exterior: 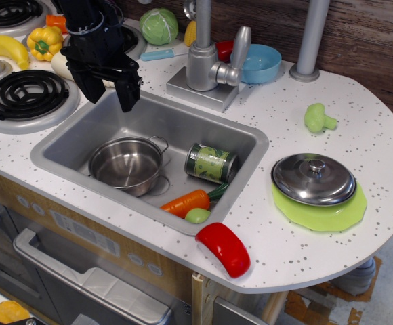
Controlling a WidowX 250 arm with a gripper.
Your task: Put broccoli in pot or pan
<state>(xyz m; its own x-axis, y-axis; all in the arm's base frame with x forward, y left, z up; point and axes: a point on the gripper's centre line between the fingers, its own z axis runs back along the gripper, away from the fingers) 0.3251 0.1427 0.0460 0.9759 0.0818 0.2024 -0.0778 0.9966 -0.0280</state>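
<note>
Broccoli status first: the small light-green plastic toy floret with a bumpy head and stubby stem (318, 118) lies on the white speckled counter (379, 162) at about two o'clock from the sink, untouched and well apart from everything I carry. My black end effector (108, 89) hangs over the sink's ten o'clock corner, fingers spread and holding nothing.

The small round shiny stainless-steel pot with two thin wire loop handles (126, 164) stands upright and empty in the grey sink basin (176, 128), at the eight o'clock side. Its open mouth faces up, which I judge suits a straight drop from above.

Beside it in the basin lie a green-labelled tin can (211, 163) on its side, an orange toy carrot (186, 202) and a small smooth green ball (197, 215); the ball is not my target. A domed steel lid with a knob (314, 178) rests on a lime-green plate (322, 211) at four o'clock, below the floret, and a round green cabbage (158, 26) sits at twelve o'clock.

Finding: the transfer has not begun. I judge my next move must cross the sink toward two o'clock, passing the grey faucet (207, 57).
</note>
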